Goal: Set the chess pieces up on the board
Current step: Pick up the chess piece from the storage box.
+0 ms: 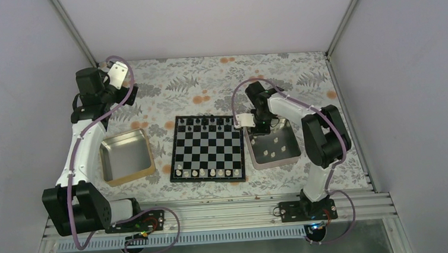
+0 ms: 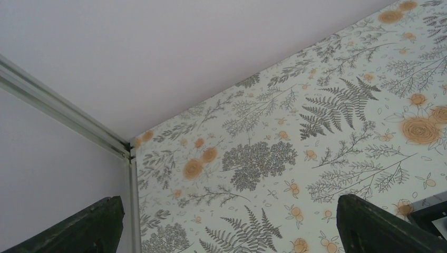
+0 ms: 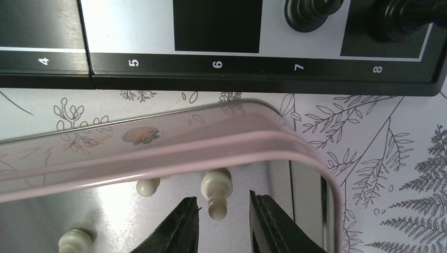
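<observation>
Your top cam shows the whole board [image 1: 208, 145] mid-worktop [image 1: 206, 80], with white chess pieces [image 1: 207, 173] on its near row & more in the pink-rimmed tray [image 1: 277, 164] just to its right. Only the R wrist cam shows the cream pawn [image 3: 216, 192] between the right pincer [image 3: 221, 208] tips, jaws part-spread w/ gaps either side (not pinching). R arm [image 1: 323, 134] dips into the tray's far-left corner. L arm [image 1: 80, 154] is raised toward the back-left corner, left pincer [image 2: 229, 203] spread wide, holding nothing.

Tray [image 3: 211, 142] of polished metal, mirror-bright inside, board [image 3: 211, 74] edge glossy black plastic, chess pieces [image 3: 216, 192] smooth cream plastic, table cover [image 3: 379, 137] matt, printed
</observation>
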Controlling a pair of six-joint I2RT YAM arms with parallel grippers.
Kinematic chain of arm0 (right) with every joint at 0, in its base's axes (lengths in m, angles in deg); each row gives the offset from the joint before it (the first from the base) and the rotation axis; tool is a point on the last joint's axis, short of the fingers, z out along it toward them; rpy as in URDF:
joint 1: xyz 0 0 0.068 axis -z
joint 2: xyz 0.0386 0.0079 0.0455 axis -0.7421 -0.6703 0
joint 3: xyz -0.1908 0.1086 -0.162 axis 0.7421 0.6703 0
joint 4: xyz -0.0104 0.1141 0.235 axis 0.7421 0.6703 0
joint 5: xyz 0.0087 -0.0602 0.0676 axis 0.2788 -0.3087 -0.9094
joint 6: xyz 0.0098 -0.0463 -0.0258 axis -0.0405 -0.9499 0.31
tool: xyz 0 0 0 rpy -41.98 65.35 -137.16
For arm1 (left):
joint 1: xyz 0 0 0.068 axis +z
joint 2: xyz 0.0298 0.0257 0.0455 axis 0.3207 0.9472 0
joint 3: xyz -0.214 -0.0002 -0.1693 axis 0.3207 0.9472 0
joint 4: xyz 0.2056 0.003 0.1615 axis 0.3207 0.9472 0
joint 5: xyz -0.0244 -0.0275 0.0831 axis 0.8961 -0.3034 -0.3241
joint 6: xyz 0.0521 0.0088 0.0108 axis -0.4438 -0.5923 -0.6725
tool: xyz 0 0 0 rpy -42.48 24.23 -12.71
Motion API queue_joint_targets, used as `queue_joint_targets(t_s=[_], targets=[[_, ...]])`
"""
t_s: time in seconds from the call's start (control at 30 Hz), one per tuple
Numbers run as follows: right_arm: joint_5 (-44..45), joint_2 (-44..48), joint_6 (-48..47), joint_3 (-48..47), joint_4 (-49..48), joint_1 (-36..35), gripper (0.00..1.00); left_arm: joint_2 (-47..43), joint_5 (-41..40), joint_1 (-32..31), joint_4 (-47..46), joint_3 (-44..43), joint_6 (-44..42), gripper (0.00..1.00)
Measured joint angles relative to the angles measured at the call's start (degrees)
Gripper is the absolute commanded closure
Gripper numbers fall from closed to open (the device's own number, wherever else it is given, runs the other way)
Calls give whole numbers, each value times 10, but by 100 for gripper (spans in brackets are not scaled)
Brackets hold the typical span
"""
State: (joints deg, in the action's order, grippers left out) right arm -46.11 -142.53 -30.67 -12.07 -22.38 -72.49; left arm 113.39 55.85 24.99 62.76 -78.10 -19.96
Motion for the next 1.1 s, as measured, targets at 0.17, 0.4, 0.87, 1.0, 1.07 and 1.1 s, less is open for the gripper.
queue_joint_targets(t_s=[0.17,0.4,0.87,1.0,1.07,1.1], targets=[[0,-1,0,0,0,4,74,1,0,0,0,0,0,0],[0,-10,0,0,0,7,75,1,0,0,0,0,0,0],[-12,-19,-2,-10,13,7,96,1,1,0,0,0,0,0],[-5,-10,6,-27,41,1,96,1,1,0,0,0,0,0],[6,-2,14,-42,59,-10,95,1,1,0,0,0,0,0],[13,2,18,-54,70,-21,95,1,1,0,0,0,0,0]])
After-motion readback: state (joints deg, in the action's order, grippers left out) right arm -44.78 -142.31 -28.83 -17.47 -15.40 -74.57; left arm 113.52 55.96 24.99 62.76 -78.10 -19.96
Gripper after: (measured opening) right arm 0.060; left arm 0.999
